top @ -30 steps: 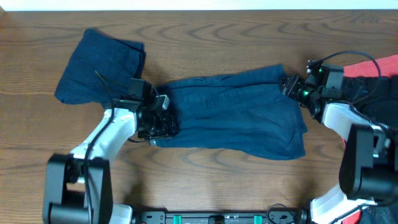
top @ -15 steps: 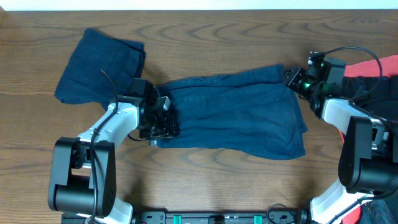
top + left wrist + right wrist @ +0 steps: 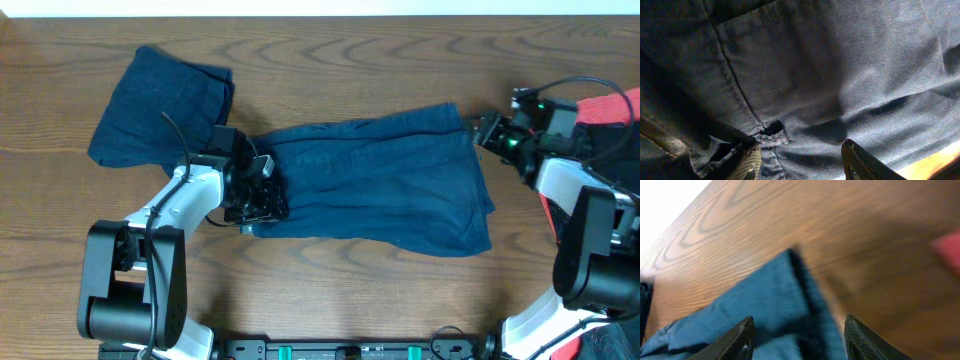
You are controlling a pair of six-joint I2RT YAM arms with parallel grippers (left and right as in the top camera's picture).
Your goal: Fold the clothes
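At left edge of shorts (image 3: pixel 380 190), left pincer (image 3: pixel 802 165) half-buried, grip unclear; right pincer (image 3: pixel 797 340) wide, blurred.

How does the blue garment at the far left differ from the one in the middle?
The left garment is folded into a compact bundle; the middle garment lies spread out. The left garment covers less table than the middle garment. The left hand sits on the middle garment's edge, with the right hand by its far corner; the left garment has neither over it. Both are dark navy cloth.
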